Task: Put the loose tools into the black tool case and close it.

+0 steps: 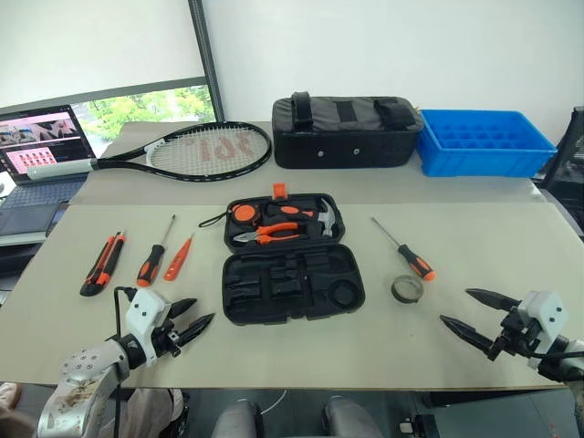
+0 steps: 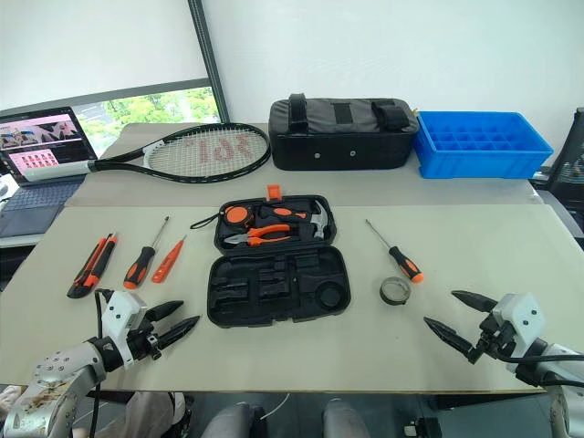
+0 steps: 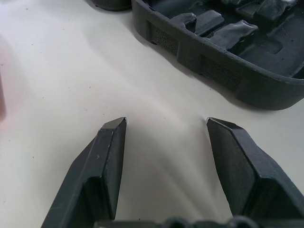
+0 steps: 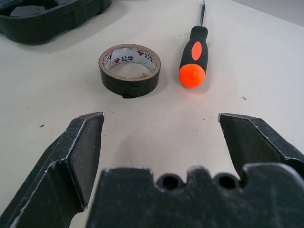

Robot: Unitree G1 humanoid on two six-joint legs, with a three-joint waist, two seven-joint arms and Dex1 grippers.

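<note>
So the black tool case (image 1: 292, 260) is lying wide open in the middle of the bench (image 1: 474, 347), with the empty slotted half toward the robot and the far half already carrying pliers, a hammer and a tape measure. Nothing loose has gone in yet, as far as I can judge.

The loose stuff is split in two groups. On the robot's left of the case: the utility knife (image 1: 102, 263), an orange-and-black screwdriver (image 1: 153, 255) and the thin orange screwdriver (image 1: 179, 256), all lying roughly parallel with handles toward the robot. On the right: the second screwdriver (image 1: 406, 251) and the tape roll (image 1: 407, 289), just beside each other.

The right gripper (image 1: 480, 319) has its fingers spread wide, holding nothing. In the right wrist view the tape roll (image 4: 129, 70) sits flat dead ahead of them, a little toward the case, with the screwdriver (image 4: 194, 59) next to it, orange butt end pointing back at the gripper. So the right arm is clearly the nearer one for those two.

The left gripper (image 1: 192, 321) is also parted and empty, hovering near the case's front corner, with the knife trio further out to its left.
</note>
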